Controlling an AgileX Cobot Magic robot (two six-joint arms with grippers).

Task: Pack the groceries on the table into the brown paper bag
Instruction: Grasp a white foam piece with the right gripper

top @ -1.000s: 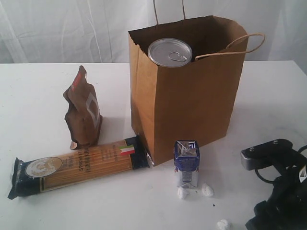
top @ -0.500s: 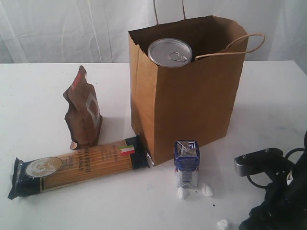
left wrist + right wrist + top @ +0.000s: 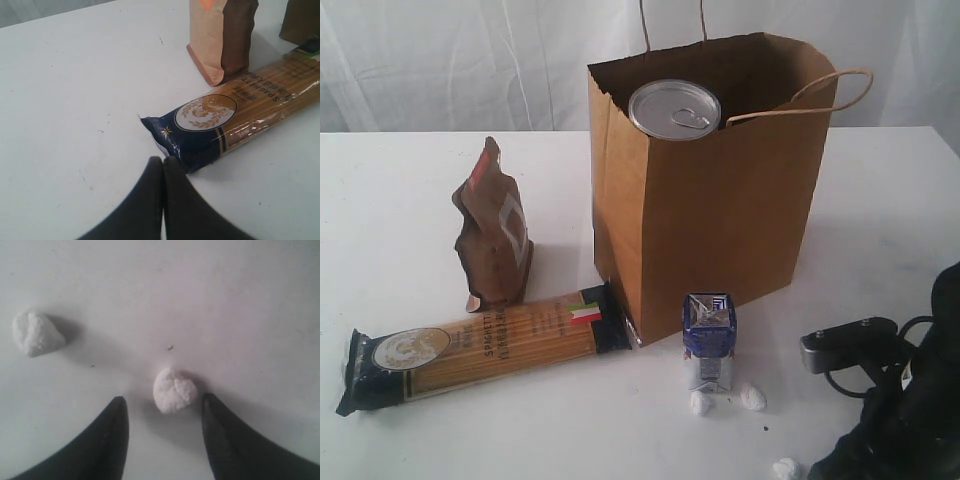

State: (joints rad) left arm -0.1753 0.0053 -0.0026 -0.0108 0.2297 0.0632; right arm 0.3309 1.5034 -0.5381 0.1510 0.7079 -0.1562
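A spaghetti packet lies flat on the white table. Its dark end is just beyond the left gripper, whose fingers are pressed together, holding nothing. A silver can sits inside the brown paper bag. The right gripper has its fingers parted, bracketing a white crumb without touching it.
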